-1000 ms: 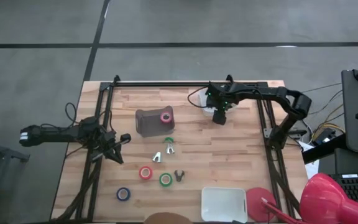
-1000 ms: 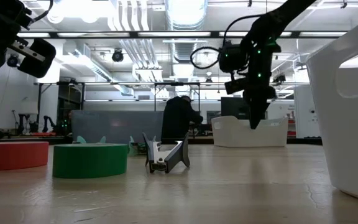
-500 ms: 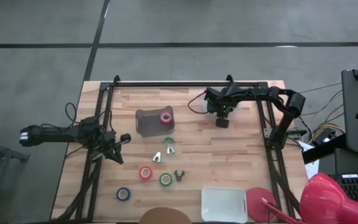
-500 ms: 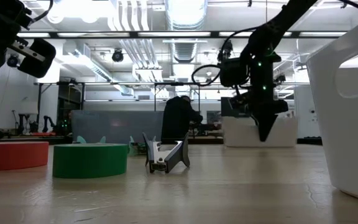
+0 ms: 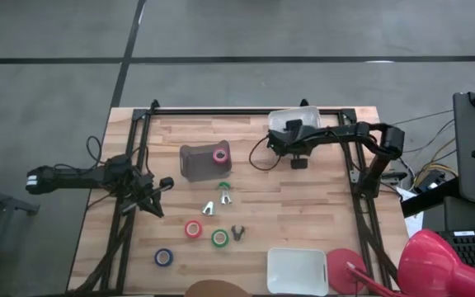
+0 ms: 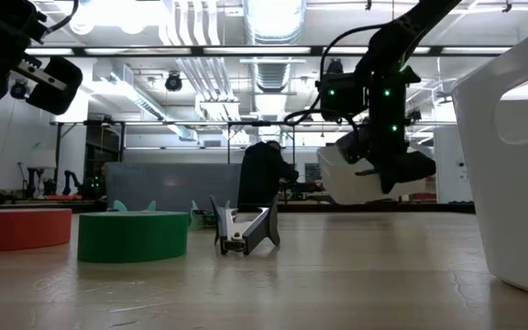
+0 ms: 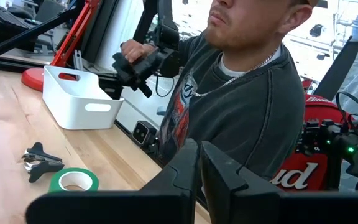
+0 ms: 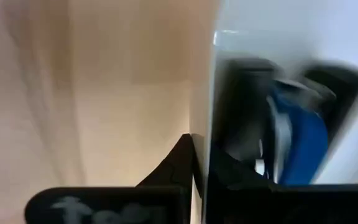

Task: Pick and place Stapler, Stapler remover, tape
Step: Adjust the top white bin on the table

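Observation:
My right gripper (image 8: 199, 163) (image 6: 390, 176) is shut on a white bin (image 5: 293, 118) near the table's far edge. The bin hangs tilted (image 6: 367, 172). A blurred blue and black thing (image 8: 294, 134) lies inside it. On the wood lie a red tape roll (image 5: 193, 228), a green one (image 5: 219, 238) and a blue one (image 5: 164, 257). A pink roll (image 5: 219, 155) rests on a dark grey block (image 5: 200, 162). Staple removers (image 5: 223, 195) (image 5: 237, 233) lie between them. My left gripper (image 5: 162, 186) (image 7: 201, 163) hovers shut at the left, holding nothing. My right gripper pinches one side wall of the white bin (image 8: 214, 106) between its two fingers, one finger inside the bin and one outside. The fingers come from above, pointing down. The bin hangs tilted, and in the low view its lower edge (image 6: 356, 197) looks clear of the table.
A second white bin (image 5: 297, 271) stands at the near edge, with a red thing (image 5: 345, 266) beside it. A person in a grey sweatshirt (image 7: 241, 106) stands just beyond the near edge. Black rails (image 5: 134, 165) (image 5: 355, 190) run along both sides.
My right gripper has taken hold of the white bin's wall and raised it. The bin stood flat under the arm. It now hangs tilted and shows nearer the far edge. My right wrist has turned with it.

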You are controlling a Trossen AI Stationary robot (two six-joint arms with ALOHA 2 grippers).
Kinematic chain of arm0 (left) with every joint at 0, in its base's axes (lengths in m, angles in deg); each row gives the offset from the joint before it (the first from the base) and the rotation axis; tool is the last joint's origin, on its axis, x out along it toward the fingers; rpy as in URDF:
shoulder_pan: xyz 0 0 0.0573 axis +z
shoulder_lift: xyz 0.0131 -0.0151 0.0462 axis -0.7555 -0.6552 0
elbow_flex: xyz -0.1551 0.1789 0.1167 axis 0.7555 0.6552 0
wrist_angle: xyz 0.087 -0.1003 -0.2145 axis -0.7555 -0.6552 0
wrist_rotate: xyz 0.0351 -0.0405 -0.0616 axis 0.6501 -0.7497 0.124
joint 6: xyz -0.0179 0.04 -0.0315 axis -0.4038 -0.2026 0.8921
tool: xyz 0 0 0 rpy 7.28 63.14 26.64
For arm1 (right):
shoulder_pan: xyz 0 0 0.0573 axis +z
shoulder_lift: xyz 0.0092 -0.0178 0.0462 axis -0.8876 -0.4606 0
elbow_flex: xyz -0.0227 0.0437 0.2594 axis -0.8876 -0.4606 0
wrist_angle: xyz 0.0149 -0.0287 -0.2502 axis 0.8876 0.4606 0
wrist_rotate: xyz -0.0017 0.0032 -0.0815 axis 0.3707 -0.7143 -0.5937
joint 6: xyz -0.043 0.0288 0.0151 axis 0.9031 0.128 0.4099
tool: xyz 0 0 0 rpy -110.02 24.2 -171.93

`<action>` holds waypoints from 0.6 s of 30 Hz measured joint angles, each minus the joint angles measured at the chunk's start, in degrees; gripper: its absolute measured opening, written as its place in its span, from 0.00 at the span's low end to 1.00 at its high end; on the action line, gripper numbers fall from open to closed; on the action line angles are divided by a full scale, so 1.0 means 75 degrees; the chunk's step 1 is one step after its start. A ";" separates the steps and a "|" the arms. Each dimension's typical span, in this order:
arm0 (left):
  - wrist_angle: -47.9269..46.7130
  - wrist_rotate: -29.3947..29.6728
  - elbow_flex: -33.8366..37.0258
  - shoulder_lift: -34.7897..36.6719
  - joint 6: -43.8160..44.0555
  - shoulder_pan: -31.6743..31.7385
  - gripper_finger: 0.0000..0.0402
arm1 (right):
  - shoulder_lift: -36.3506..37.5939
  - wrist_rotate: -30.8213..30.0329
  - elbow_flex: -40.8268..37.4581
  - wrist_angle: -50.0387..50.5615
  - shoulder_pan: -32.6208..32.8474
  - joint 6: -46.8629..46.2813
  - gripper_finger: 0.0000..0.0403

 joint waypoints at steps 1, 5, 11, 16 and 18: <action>0.0000 0.0000 0.0000 0.0000 0.0000 0.0000 0.06 | 0.0006 -0.0166 0.0000 -0.0001 0.0080 0.0036 0.02; 0.0001 0.0000 0.0000 -0.0001 0.0000 0.0000 0.06 | 0.0020 -0.0622 -0.0006 -0.0045 0.0390 0.0577 0.02; 0.0000 0.0000 0.0000 0.0000 0.0000 0.0000 0.06 | 0.0020 -0.2551 -0.0141 -0.0342 0.0668 0.1218 0.02; 0.0000 0.0000 0.0002 0.0000 0.0000 0.0000 0.06 | 0.0020 -0.2902 -0.0148 -0.0447 0.0884 0.1537 0.02; 0.0001 0.0000 0.0002 -0.0001 0.0000 0.0000 0.06 | 0.0020 -0.3138 -0.0172 -0.0605 0.0957 0.2013 0.02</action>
